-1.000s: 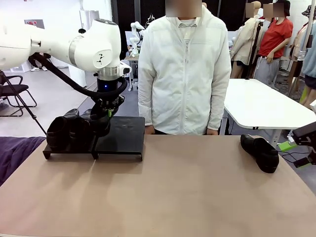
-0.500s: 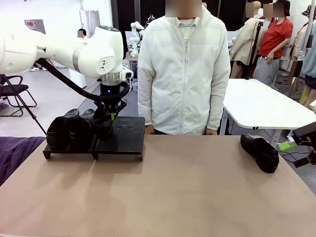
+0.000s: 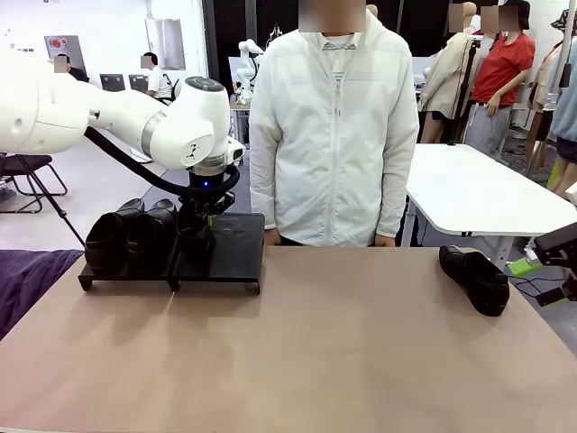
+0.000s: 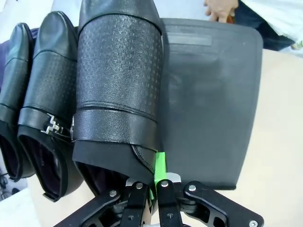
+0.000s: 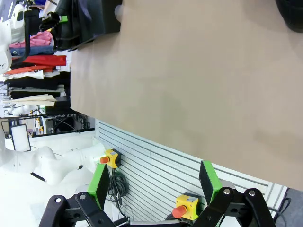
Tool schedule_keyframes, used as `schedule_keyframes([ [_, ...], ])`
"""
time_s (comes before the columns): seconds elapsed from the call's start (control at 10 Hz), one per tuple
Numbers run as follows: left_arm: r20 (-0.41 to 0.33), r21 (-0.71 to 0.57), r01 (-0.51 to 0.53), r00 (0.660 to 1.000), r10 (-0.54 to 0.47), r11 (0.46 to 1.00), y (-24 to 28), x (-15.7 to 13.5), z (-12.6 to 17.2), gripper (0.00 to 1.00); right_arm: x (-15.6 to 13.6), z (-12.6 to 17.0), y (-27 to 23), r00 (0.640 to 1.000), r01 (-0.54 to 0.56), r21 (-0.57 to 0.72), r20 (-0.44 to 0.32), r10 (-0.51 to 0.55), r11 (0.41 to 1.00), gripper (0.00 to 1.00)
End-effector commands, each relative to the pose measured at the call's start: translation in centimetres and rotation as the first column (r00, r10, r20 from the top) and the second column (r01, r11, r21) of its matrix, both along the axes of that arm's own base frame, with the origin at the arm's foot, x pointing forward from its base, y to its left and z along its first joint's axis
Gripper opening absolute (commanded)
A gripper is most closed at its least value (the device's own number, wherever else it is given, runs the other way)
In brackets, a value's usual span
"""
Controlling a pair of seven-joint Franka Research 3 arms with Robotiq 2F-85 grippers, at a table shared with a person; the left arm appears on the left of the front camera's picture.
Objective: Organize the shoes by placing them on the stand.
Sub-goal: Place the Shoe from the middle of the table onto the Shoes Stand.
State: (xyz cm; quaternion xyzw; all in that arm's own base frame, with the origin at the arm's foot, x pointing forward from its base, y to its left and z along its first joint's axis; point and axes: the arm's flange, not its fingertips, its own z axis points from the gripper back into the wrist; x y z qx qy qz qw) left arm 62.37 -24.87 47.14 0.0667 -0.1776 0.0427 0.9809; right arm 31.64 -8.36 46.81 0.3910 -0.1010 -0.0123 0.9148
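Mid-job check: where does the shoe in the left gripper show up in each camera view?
Front view: the held shoe sits left of centre on the stand, third from the left, under the left gripper.
Left wrist view: centre-left, upright, filling the picture top to bottom, its heel rim pinched.
Right wrist view: too dark at the top left corner to pick it out.
Shared landmark: the stand.

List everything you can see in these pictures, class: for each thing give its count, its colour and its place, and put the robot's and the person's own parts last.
shoes: four, black; three on the stand, one on the table's right side
stand: one, black; table's far left
table: one, tan
person: one, white jacket; far side of the table
left gripper: black, green pads; shut on the third shoe's collar
right gripper: open, off the table's right edge
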Motion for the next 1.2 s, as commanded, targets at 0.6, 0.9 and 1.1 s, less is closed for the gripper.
schedule_keyframes([
  [0.6,0.025,0.091,-0.005,1.000,0.002,0.996,0.0,0.4,-1.4,1.00,0.0,0.3,0.1,1.000,0.007,0.019,0.000,-0.007,1.000,1.00],
  [0.9,0.046,0.103,0.011,0.999,-0.016,0.995,-0.1,-3.0,1.5,1.00,0.0,0.3,0.1,1.000,0.007,0.019,0.000,-0.007,1.000,1.00],
  [1.1,-0.168,0.078,0.117,0.980,-0.103,0.990,0.2,-7.8,4.8,1.00,0.0,0.3,0.1,1.000,0.007,0.019,0.000,-0.007,1.000,1.00],
])
